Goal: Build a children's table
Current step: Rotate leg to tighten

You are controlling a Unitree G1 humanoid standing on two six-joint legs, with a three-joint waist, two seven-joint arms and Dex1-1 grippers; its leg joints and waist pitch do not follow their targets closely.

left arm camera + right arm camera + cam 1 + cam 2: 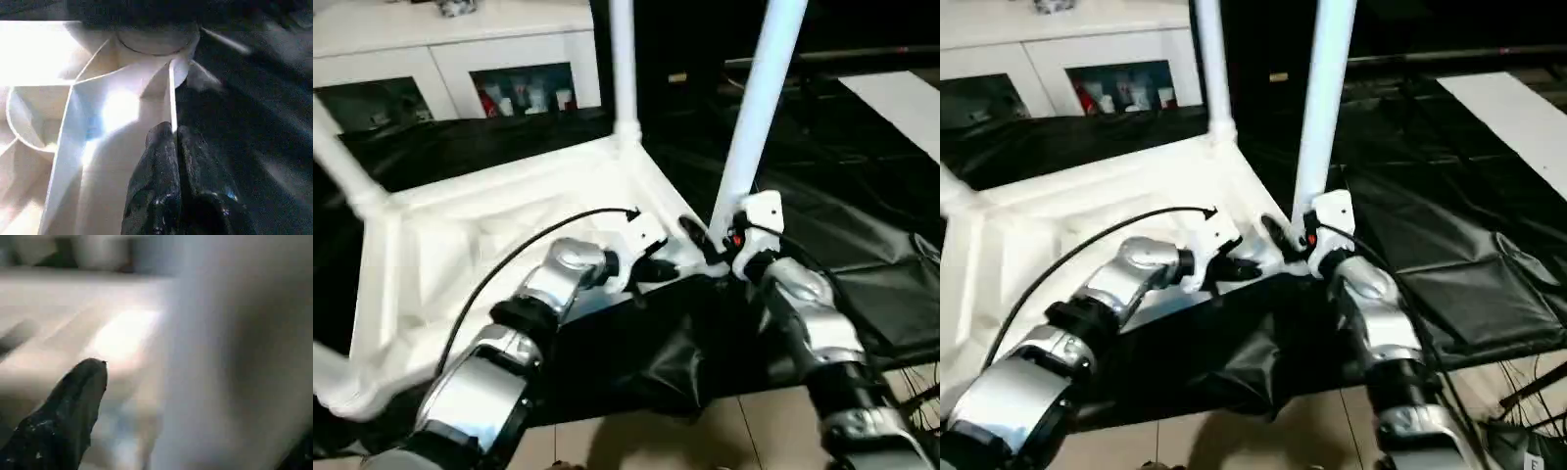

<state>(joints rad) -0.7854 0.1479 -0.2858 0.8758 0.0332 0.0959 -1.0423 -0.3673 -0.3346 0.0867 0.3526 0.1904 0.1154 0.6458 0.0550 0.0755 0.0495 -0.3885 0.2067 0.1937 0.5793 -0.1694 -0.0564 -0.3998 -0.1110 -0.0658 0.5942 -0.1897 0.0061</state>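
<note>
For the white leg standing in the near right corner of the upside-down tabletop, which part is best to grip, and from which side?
Grip the near right leg low on its round shaft, just above the corner socket, coming level from the robot's own side, where the right gripper is. The leg stands upright and slim, so two fingers likely span it there.

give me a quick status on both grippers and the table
Left gripper shut on the tabletop edge rib. Right gripper at the base of the near leg, grip unclear. Tabletop upside down, three other legs seated. Nothing blocking.
</note>
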